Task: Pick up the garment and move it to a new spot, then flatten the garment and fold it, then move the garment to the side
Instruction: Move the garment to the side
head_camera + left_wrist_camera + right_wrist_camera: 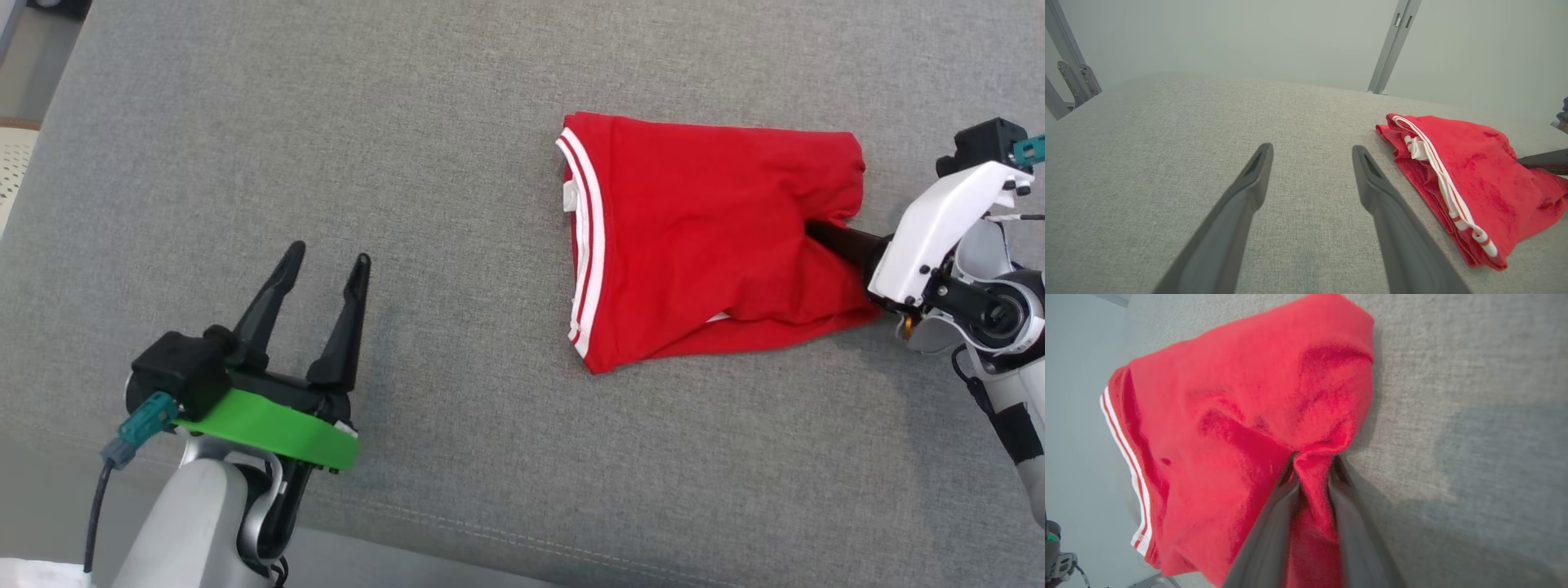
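The garment is a small red shirt with white-striped trim, lying folded into a compact bundle on the grey upholstered surface, right of centre. My right gripper comes in from the right, its jaws pinching a ridge of red cloth at the bundle's right edge. Seen from the right wrist, that gripper is shut on the garment, and cloth bunches up between the two fingers. My left gripper hovers open and empty at the lower left, well apart from the shirt. From the left wrist, the left gripper points past the garment.
A stitched seam runs along the cushion's near edge. Grey metal frame posts stand behind the surface against a pale wall. Pale floor and a slatted object lie beyond the left edge.
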